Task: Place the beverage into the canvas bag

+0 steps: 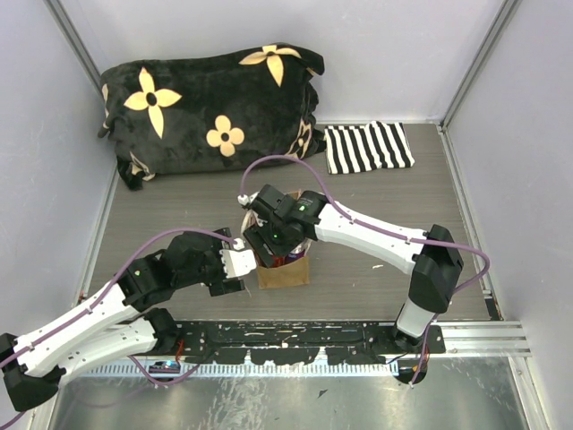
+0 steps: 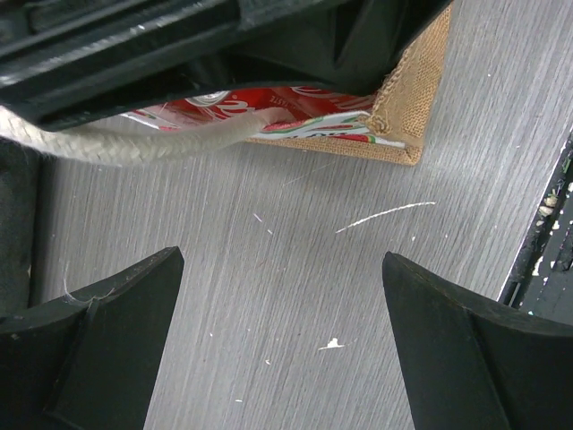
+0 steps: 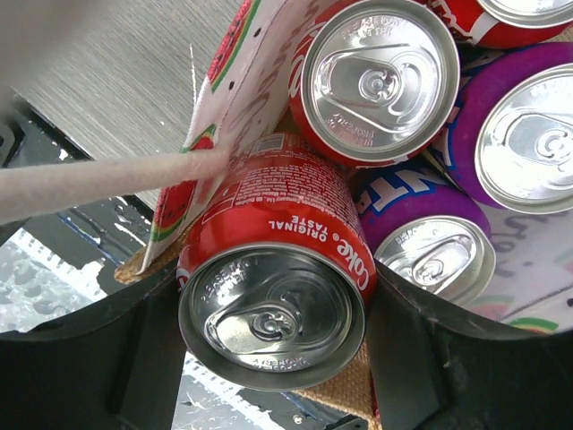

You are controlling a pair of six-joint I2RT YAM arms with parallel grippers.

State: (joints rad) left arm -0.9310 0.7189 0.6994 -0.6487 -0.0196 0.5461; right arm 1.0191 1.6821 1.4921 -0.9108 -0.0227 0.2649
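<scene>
right gripper (image 3: pixel 276 313) clamps the coke can (image 3: pixel 269 215), lid facing the wrist cam, long axis near upright, base pointing down into the bag (image 1: pixel 285 273), against its wall beside other cans (image 3: pixel 380 76). needs a straight drop, i think. left gripper (image 2: pixel 282 340) is wide and empty, just left of the bag.

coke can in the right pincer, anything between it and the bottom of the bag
No. The canvas bag already holds upright cans. A red can and purple cans sit just beside the Coke can gripped by the right pincer. The cream handle crosses at its side.
</scene>
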